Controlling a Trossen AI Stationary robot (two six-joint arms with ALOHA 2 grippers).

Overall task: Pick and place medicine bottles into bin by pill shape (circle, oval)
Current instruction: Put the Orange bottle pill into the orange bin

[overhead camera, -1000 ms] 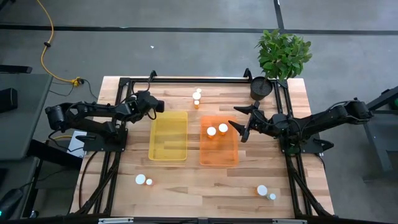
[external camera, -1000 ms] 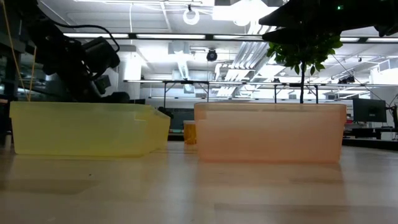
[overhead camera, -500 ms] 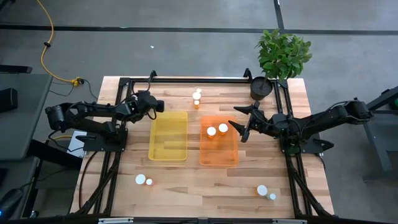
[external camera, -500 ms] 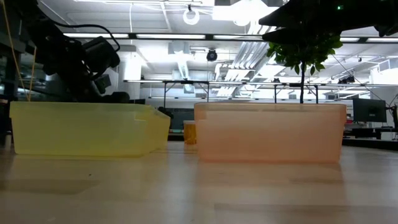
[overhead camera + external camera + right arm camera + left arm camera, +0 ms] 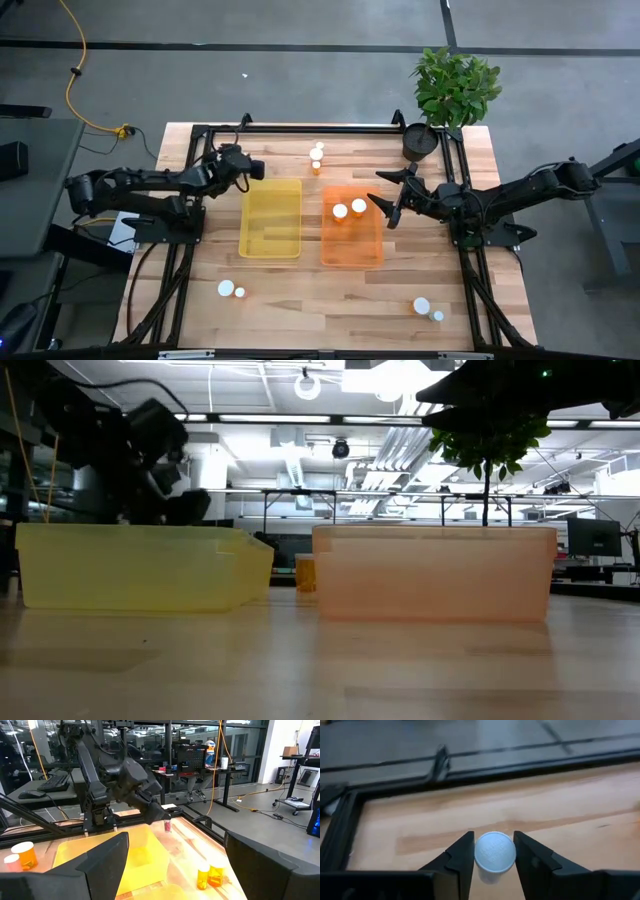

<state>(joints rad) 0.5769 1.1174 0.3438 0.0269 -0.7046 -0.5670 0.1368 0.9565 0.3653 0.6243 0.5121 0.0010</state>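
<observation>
The left gripper (image 5: 493,851) grips a bottle (image 5: 494,853), a hold seen in both wrist views. The right gripper (image 5: 385,209) waits wide open beside the orange bin (image 5: 352,254).

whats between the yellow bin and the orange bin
Only a bare strip of wooden table between the yellow bin and orange bin, seen in the high view.

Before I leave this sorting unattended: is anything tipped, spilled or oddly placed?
Nothing stands out. The bottles in the orange bin stand cap-up, the yellow bin sits square, and the left gripper holds a bottle by its white cap.
</observation>
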